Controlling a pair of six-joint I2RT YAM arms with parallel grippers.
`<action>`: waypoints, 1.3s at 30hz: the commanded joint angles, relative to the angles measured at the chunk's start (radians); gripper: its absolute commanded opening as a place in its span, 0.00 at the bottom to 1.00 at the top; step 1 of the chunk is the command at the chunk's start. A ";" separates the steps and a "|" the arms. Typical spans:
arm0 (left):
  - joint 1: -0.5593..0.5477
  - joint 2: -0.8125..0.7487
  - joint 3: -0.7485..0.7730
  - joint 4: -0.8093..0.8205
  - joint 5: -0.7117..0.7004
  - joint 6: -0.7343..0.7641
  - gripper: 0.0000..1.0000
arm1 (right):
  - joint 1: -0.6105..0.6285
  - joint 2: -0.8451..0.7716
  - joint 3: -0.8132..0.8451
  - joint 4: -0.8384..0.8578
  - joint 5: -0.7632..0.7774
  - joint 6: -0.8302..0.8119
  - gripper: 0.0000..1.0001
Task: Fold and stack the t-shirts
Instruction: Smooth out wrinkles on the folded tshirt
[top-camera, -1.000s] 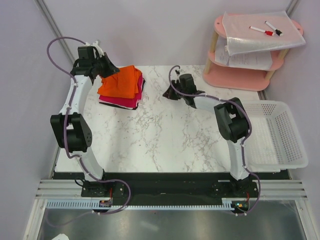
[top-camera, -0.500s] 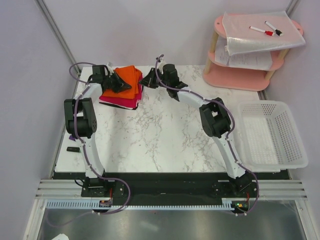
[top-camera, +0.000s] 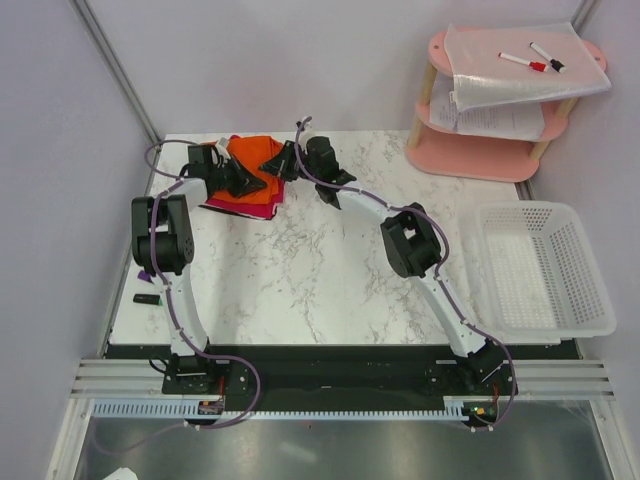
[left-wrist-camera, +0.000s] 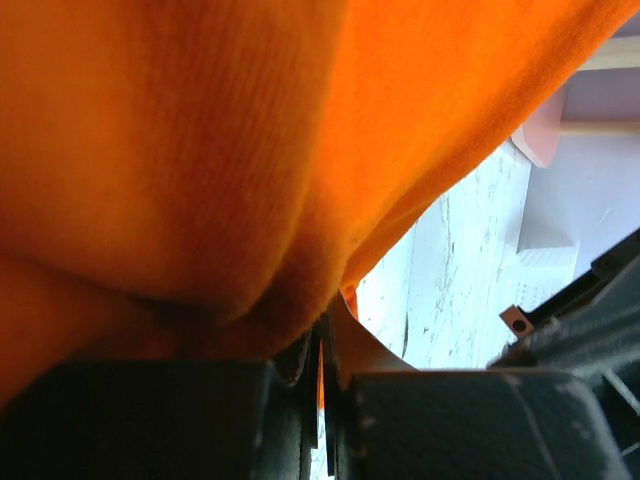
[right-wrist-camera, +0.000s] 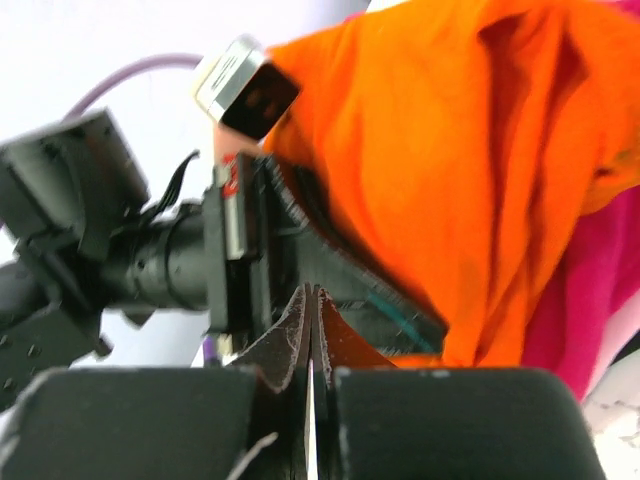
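T-shirts (top-camera: 268, 192) sit stacked at the far left corner of the marble-patterned worktop (top-camera: 320, 270). The orange t-shirt (top-camera: 255, 150), soft and rumpled, lies on top of the magenta t-shirt (top-camera: 232, 207), whose folded edges peek out along the near side. The left hand (top-camera: 243, 180) pushes into the orange cloth from the left, its fingers shut empty against the finely ribbed knit. The right hand (top-camera: 284, 166) meets the pile from the right, fingers pressed tight together with nothing visible between them. A white perforated plastic basket (top-camera: 545, 270) stands at the worktop's right edge.
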 joint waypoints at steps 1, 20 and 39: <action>-0.018 -0.038 -0.051 -0.056 0.042 -0.006 0.02 | 0.005 0.036 0.044 0.041 0.111 0.024 0.00; 0.045 -0.116 0.109 0.045 -0.061 -0.064 0.02 | 0.011 0.080 -0.038 0.001 0.190 0.040 0.00; 0.188 -0.044 -0.098 0.358 -0.016 -0.202 0.02 | 0.009 0.068 -0.076 -0.032 0.166 0.006 0.00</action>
